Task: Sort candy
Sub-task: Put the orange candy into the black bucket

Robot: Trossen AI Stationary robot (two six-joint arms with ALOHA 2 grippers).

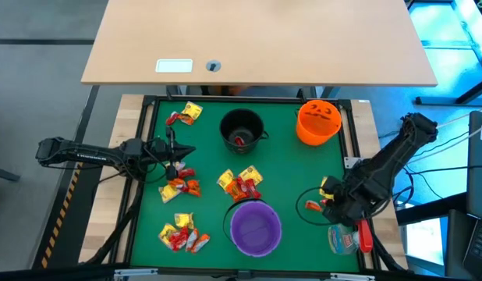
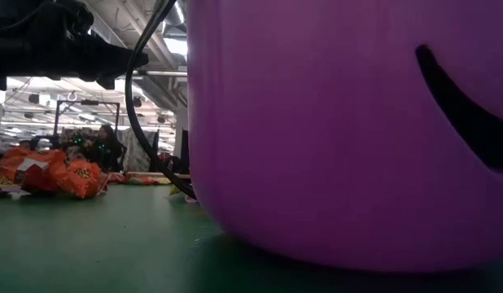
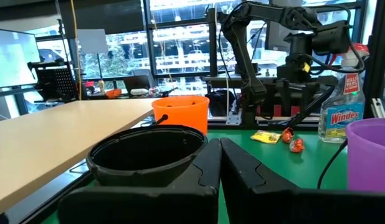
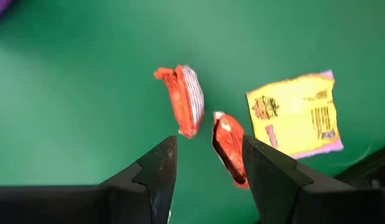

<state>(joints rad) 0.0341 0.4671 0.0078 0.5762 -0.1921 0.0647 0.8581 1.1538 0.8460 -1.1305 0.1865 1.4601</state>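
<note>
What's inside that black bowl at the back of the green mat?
From above, the black bowl holds one small red candy at its bottom. The left wrist view shows only its rim; the inside is hidden there.

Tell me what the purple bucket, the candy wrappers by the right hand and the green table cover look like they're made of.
Purple bucket: likely molded plastic, smooth with a soft sheen and a black face printed or cut on its side. Candy wrappers: thin glossy film or foil, crinkled, with crimped ends and printed labels. Green table cover: matte, even sheet, perhaps felt or a rubber mat; the pictures leave that open.
</note>
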